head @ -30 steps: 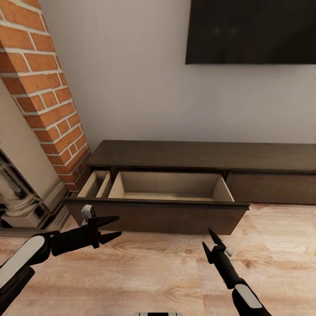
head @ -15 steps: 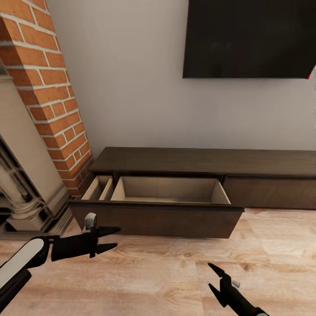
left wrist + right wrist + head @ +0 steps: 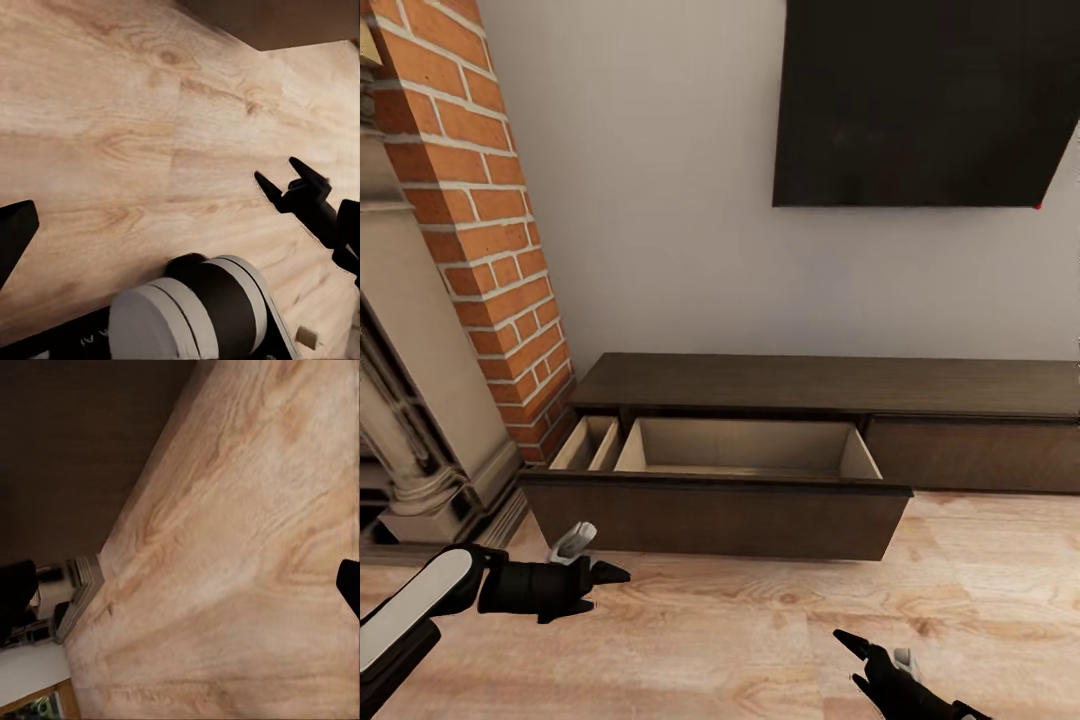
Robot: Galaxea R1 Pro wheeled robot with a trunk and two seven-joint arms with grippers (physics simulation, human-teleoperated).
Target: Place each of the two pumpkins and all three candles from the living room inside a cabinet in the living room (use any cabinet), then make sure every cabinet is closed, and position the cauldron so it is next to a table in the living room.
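Observation:
The cabinet [image 3: 830,385] is a long, low dark-brown unit against the wall. Its left drawer [image 3: 720,515] is pulled out, and the pale beige inside [image 3: 745,445] looks empty. My left gripper [image 3: 605,588] hovers open over the wood floor, just in front of the drawer's left end. My right gripper [image 3: 852,660] is open, low over the floor and further from the drawer front; it also shows in the left wrist view [image 3: 281,174] with its fingers apart. The pumpkins, candles, cauldron and table are out of view.
A brick column [image 3: 490,230] and a pale stone fireplace surround [image 3: 410,400] stand left of the cabinet. A dark TV screen [image 3: 920,100] hangs on the wall above. A narrow open compartment [image 3: 588,445] sits beside the drawer. Wood floor [image 3: 760,620] stretches in front.
The camera has tilted up, so the whole scene sits lower in the picture. Both arms have dropped lower; the left gripper has rolled, and the right has sunk towards the picture's bottom edge.

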